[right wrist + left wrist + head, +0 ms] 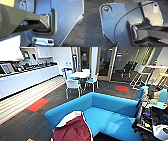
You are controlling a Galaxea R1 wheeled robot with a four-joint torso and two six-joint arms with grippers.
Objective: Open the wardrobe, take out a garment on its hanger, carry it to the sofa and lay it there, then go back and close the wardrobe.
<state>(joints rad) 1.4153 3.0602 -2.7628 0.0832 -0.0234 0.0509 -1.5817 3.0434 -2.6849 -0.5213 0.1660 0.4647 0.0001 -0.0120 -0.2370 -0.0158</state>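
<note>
Along the room's left wall runs a long white counter (27, 78) with cabinet fronts below and dark appliances crowded on its top; before it the floor (30, 119) is dark carpet crossed by pale stripes and set with an orange-red patch. Further back, near the middle, a small white table (79, 74) stands with white chairs (73, 85) around it, some with blue seats, in front of glazed wooden-framed doors. The bright blue upholstered L-shaped sofa (110, 109), with its low rounded back, spans the foreground from centre to right. The dark maroon jacket with white sleeve and white trim (72, 129) lies at the sofa's left end, draped over the arm by the near edge of the seat; the hanger cannot be made out. Past the sofa's right end sits a dark cart (152, 119) loaded with mixed equipment, and behind it white-framed high tables (147, 74). In both wrist views the robot's own dark plate and jointed bar block the fingers, so whether either gripper stands apart or together cannot be told.
</note>
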